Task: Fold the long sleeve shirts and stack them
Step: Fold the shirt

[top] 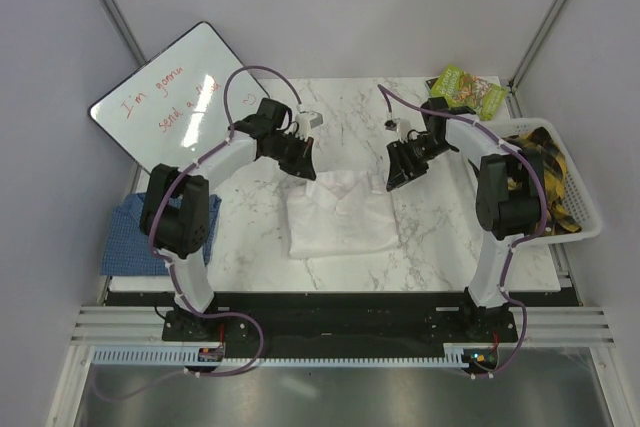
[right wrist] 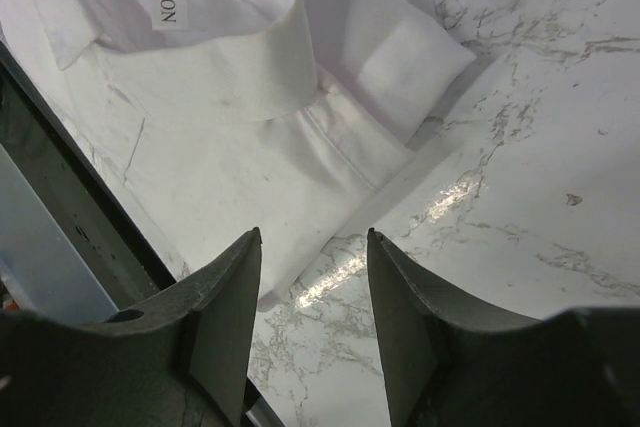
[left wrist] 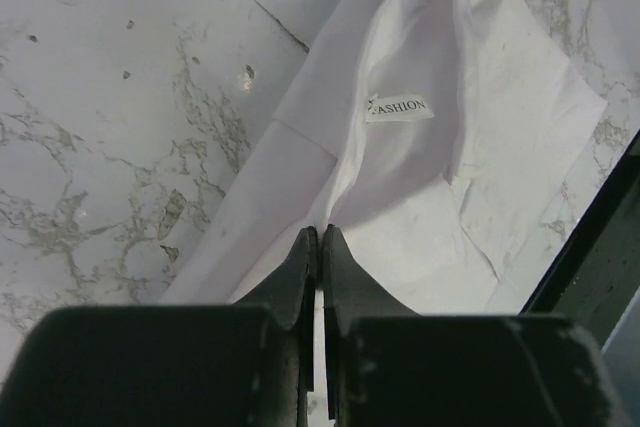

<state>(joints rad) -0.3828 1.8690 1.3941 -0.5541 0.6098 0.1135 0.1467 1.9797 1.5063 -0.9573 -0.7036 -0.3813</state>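
Your left tool is pressed together at the left side of the collar of the plain white cloth long sleeve shirt lying mid white marbled desk; right tool spread above its far-right corner, so close it on cloth after opening the left one, keeping the shirt flat.

White shirt lies folded centrally, blue checked shirt far left

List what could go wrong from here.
1. Left gripper is shut at a fold of the white shirt; a pinch isn't confirmed, so a lift may come up empty.
2. Right gripper is open over the shirt's edge; a one-sided pull could skew the fold.
3. Blue shirt lies at the table edge; an arm could drag it off.
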